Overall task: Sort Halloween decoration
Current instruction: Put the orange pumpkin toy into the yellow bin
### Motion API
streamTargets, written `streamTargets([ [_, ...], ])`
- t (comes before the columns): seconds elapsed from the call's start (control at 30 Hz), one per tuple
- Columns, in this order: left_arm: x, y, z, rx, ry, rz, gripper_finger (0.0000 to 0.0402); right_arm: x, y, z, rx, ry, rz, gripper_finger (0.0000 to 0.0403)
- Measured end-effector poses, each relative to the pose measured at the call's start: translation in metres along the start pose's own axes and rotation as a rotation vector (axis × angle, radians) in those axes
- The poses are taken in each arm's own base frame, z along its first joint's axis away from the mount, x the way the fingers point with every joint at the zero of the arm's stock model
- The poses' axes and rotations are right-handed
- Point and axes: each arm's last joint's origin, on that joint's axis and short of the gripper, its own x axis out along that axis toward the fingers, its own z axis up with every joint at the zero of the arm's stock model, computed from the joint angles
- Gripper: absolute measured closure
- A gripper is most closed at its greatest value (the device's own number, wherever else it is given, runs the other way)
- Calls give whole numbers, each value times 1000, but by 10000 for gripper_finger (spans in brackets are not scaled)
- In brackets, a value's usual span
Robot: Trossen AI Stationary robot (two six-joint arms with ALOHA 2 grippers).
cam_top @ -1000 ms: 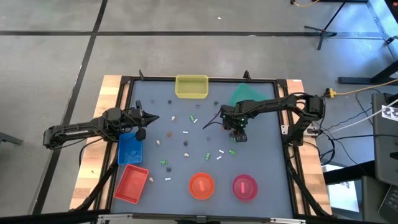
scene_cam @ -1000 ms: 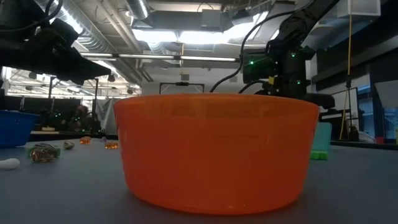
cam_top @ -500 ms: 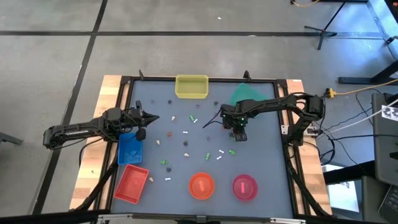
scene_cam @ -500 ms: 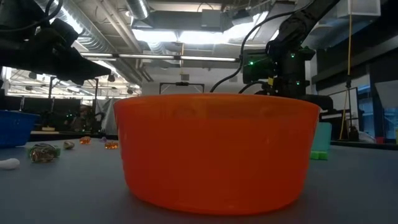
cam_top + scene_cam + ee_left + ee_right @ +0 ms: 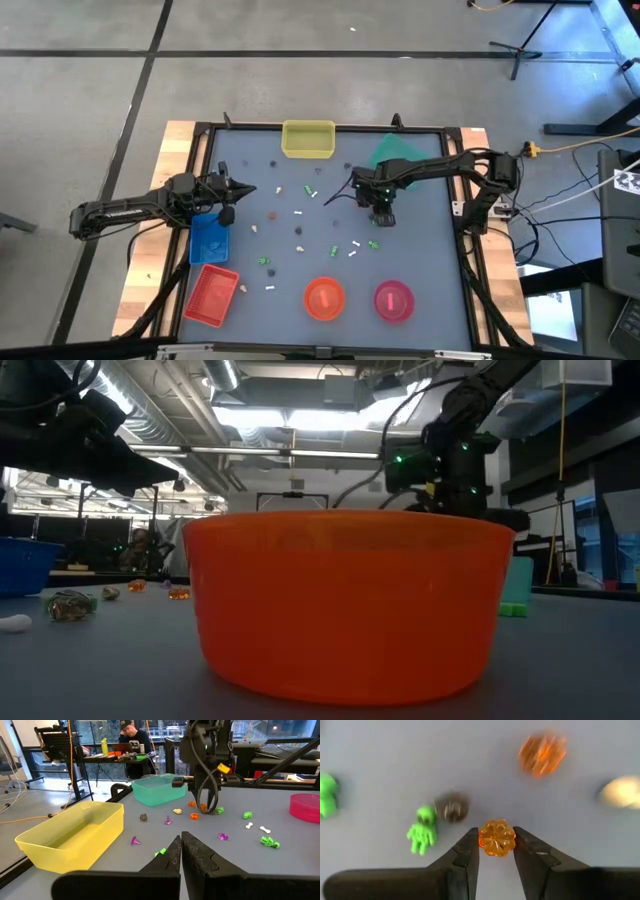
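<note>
Right gripper (image 5: 496,845): pinching an orange pumpkin trinket (image 5: 497,837) (beside green figure (image 5: 422,831)), near teal tray (image 5: 397,151). Left gripper (image 5: 181,851): pressed together, beside blue tray (image 5: 209,239).

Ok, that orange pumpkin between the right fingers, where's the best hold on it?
Grip the pumpkin across its round ribbed rim, coming straight down from above. It seems to lie flat with its lobed face up, so the two opposite sides are the only faces the fingers can pinch. The right gripper already straddles it that way, clear of the green figure and the dark trinket.
</note>
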Motion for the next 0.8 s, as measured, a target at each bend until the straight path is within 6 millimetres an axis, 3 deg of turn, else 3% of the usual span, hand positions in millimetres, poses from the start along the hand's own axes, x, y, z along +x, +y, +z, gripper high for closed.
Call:
streamTargets([
  [0.27, 0, 0, 0, 0, 0, 0, 401, -39, -7, 31, -31, -133, -60, 297],
  [0.47, 0, 0, 0, 0, 0, 0, 401, -73, -16, 59, -185, -293, -262, 297],
  [0.63, 0, 0, 0, 0, 0, 0, 401, -94, -35, 80, -264, -527, -458, 297],
  [0.8, 0, 0, 0, 0, -1, 0, 401, -110, -65, 85, -224, -717, -578, 297],
])
